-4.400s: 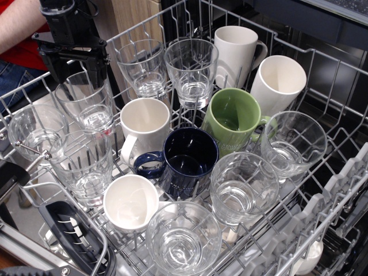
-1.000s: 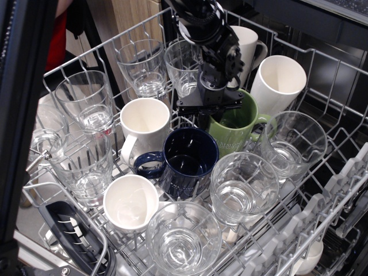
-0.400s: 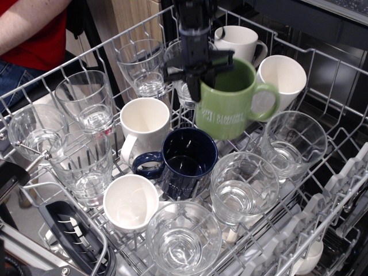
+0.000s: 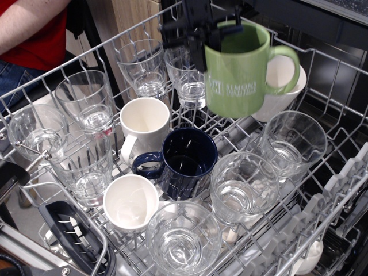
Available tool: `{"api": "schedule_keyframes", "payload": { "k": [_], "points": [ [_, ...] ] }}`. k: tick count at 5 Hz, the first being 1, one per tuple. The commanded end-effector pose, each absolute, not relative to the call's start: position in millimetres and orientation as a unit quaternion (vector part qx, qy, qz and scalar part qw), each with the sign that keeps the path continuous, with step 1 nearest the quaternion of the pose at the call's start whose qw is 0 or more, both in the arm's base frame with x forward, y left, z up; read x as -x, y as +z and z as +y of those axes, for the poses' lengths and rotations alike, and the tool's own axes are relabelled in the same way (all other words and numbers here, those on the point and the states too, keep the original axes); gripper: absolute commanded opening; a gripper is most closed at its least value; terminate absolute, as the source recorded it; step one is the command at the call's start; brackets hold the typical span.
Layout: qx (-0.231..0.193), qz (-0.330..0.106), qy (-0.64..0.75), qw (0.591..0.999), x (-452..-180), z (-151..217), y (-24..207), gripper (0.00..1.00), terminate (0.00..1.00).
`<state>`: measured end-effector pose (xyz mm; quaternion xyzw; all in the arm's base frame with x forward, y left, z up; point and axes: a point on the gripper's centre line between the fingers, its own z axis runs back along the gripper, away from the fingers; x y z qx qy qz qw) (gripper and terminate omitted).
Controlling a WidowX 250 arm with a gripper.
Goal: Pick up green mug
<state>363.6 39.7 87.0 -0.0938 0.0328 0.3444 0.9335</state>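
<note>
The green mug (image 4: 238, 72) hangs upright in the air above the dishwasher rack (image 4: 322, 75), handle to the right, white lettering facing me. My black gripper (image 4: 208, 35) comes down from the top edge and is shut on the mug's left rim, one finger inside and one outside. The mug stands clear of the other dishes, high over the slot behind the navy mug (image 4: 187, 161).
The rack holds several clear glasses (image 4: 86, 106), a white mug (image 4: 144, 126), a small white cup (image 4: 131, 202), and a white mug (image 4: 282, 86) partly hidden behind the green one. A person in a red shirt (image 4: 31, 29) stands at the top left.
My gripper reached the green mug in the rack, closed on its rim and has lifted it up and slightly right, out of the rack.
</note>
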Motion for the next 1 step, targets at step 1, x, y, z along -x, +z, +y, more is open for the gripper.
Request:
{"api": "schedule_keyframes", "payload": {
  "k": [1],
  "points": [
    [0.087,-0.047,0.332,0.938,-365.3,56.6,155.9,0.0,1.0]
  ]
}}
